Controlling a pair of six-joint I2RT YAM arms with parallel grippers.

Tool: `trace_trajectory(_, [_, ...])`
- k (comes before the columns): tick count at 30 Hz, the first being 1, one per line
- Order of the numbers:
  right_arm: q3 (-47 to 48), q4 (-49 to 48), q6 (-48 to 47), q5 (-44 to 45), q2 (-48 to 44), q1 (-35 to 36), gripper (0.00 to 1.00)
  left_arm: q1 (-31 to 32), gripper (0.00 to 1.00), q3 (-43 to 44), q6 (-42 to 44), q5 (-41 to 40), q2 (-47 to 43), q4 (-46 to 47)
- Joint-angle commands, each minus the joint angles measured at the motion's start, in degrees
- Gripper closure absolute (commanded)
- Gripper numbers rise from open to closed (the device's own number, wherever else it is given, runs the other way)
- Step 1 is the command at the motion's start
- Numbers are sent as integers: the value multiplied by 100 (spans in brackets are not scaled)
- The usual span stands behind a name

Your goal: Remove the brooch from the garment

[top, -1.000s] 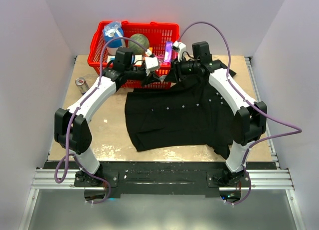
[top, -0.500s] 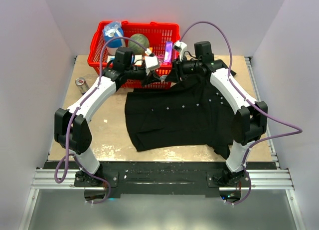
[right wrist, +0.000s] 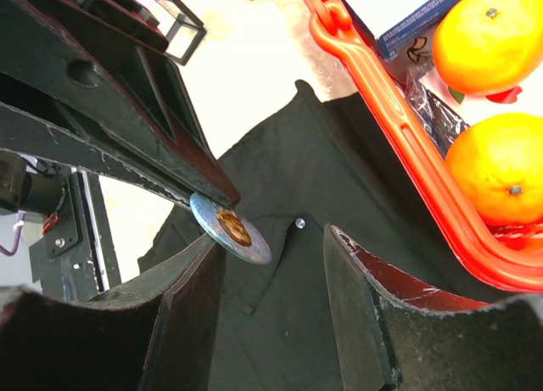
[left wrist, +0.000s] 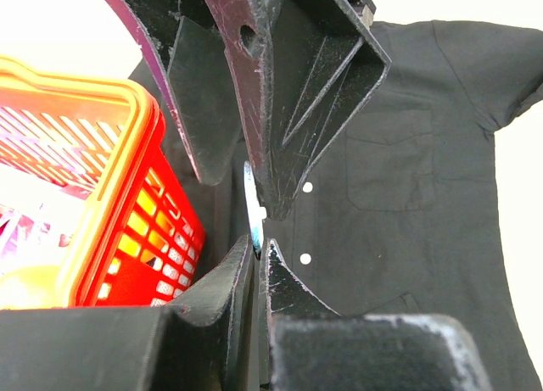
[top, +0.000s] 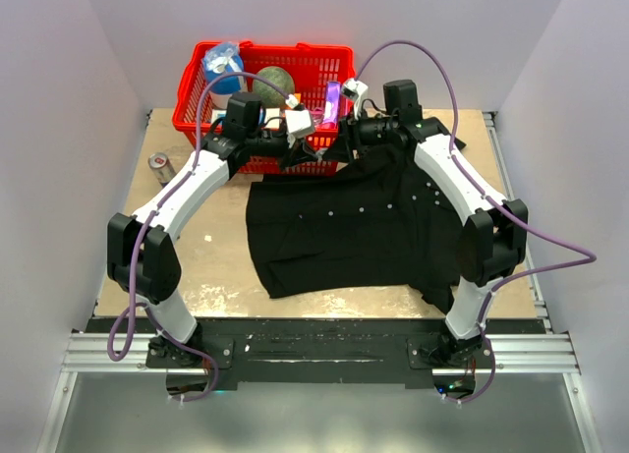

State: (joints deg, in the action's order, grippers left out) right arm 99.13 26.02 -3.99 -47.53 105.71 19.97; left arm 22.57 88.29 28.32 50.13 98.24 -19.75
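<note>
The black garment [top: 354, 227] lies spread on the table, its white buttons showing; it also shows in the left wrist view [left wrist: 407, 179] and the right wrist view [right wrist: 288, 323]. My left gripper [left wrist: 259, 242] is shut on the brooch [left wrist: 252, 204], seen there edge-on as a thin silvery disc. In the right wrist view the brooch [right wrist: 231, 230] is a round grey disc with a brownish centre, held above the shirt. My right gripper [right wrist: 271, 238] is open, its fingers on either side of the brooch. Both grippers meet at the shirt's far edge [top: 329, 146].
A red basket [top: 265, 80] stands right behind the grippers, holding oranges [right wrist: 492, 35], a blue box and a green ball. Its rim [left wrist: 127, 153] is close to my left fingers. A small can [top: 160, 165] lies at the table's far left.
My right gripper has shifted very slightly to the right. The left arm and the shirt have not visibly moved.
</note>
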Motion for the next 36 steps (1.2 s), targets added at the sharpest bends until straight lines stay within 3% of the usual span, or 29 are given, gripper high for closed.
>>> trace_trajectory(1, [168,-783,100,76,-77,42,47,231,100,188,-160,700,-50,-117])
trace_trajectory(15, [343,-651,214,1114,-77,25,49,231,100,180,-133,665,-59,-144])
trace_trajectory(36, [326,-510,170,1229,-560,-283,50,222,100,145,-186,595,-50,-126])
